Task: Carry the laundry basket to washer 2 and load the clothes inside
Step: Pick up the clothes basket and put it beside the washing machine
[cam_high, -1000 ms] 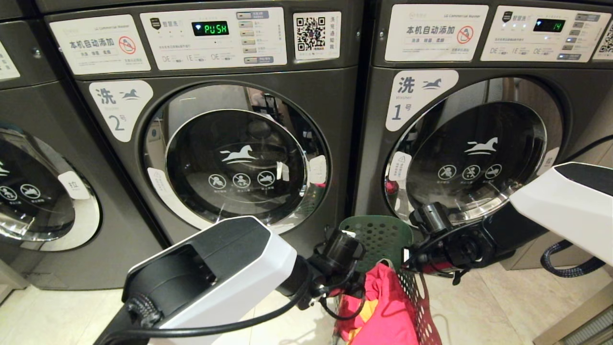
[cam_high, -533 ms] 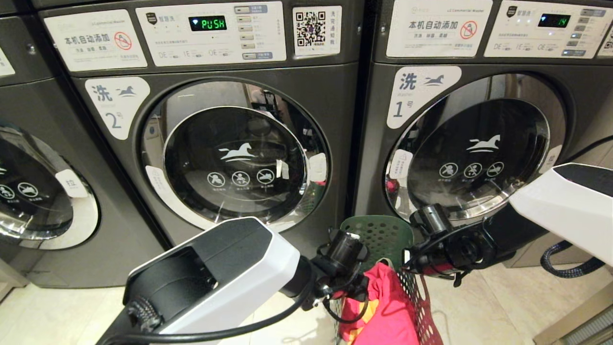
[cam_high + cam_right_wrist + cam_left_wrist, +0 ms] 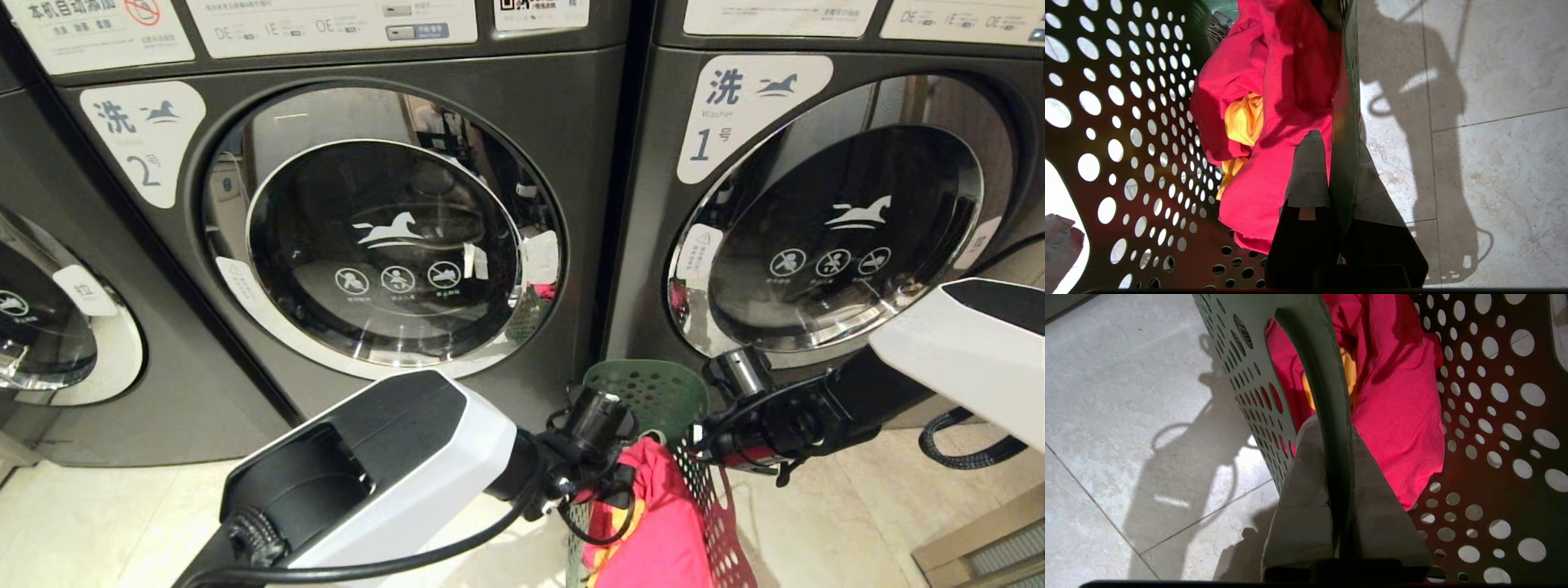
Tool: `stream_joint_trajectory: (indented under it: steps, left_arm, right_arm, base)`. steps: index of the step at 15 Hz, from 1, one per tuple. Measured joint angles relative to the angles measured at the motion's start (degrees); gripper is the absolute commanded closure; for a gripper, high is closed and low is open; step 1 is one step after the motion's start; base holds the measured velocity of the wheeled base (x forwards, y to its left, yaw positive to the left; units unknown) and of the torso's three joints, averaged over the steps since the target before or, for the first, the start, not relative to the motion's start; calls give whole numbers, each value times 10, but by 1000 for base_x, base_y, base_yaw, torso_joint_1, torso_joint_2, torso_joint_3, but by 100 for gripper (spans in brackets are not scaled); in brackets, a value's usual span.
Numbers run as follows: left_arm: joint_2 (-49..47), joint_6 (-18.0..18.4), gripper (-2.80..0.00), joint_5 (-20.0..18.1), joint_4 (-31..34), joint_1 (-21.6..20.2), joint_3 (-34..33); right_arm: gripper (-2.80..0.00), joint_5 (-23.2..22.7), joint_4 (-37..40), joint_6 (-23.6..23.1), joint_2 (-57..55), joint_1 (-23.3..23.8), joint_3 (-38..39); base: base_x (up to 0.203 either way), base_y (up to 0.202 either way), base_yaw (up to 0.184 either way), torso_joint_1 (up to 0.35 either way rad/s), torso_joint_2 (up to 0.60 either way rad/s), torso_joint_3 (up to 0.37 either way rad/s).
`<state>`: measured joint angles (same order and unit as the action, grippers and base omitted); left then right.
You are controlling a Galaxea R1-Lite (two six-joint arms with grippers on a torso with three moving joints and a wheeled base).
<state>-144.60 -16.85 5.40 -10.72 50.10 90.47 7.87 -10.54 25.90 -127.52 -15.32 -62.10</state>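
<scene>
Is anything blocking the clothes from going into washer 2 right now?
Yes. Washer 2 has its round glass door shut. The clothes sit in the laundry basket, in front of the gap between both washers.

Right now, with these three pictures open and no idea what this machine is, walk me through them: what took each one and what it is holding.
This is a wheeled robot with two arms, each ending in a two-fingered gripper. The wide picture comes from a camera on its head, looking down at a row of grey front-load washers: washer 2 on the left, the washer labelled 1 on the right, both doors closed. The white and black shapes at the bottom are its own arms.

The other two pictures come from cameras on its wrists. In the left wrist view, the left gripper is shut on the rim of the laundry basket, a green holed tub. In the right wrist view, the right gripper is shut on the opposite rim. Inside lie the clothes, pink-red with a yellow piece. Below is a pale tiled floor.
</scene>
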Motion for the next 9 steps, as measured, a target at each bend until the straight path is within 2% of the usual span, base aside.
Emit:
stream_joint_trajectory:
  steps: [9]
  left_arm:
    - [-5,0,0,0,0,0,1]
  right_arm:
    - [0,0,0,-24,-25,3,-37]
  base:
    - [0,0,0,1,3,-198]
